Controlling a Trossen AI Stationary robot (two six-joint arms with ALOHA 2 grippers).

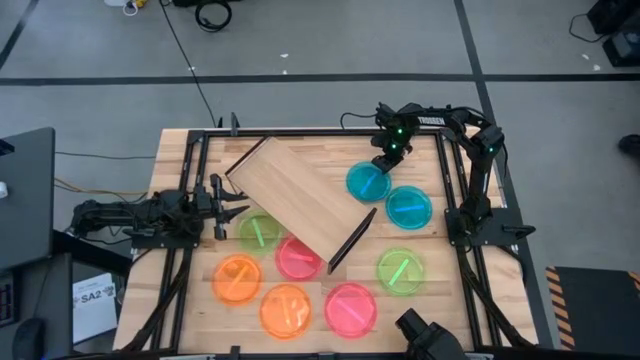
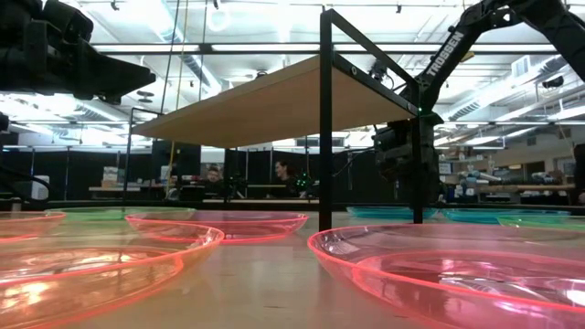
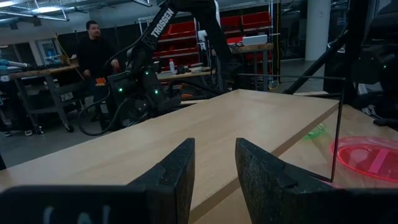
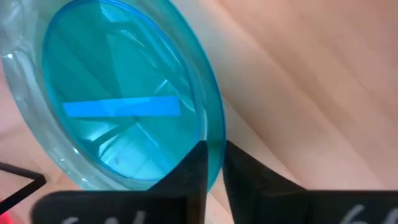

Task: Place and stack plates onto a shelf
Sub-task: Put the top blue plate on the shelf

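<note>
While the shelf [image 1: 298,199] sits diagonally mid-counter, its dark end panel [image 1: 351,240] stands between the pink plate [image 1: 298,258] and a green plate [image 1: 400,270]. Another green plate [image 1: 259,231] lies partly under the shelf edge. Two orange plates [image 1: 237,279] and a second pink one [image 1: 350,309] lie along the near side of the counter [image 1: 180,170]. Shelf top bare. Right gripper [image 4: 213,163] is clamped on the rim of a cyan plate [image 4: 124,106]; another cyan plate [image 1: 409,206] lies just beside. Left gripper [image 3: 214,163] fingers apart, holding nothing, at the shelf's left edge. People in the room behind.
</note>
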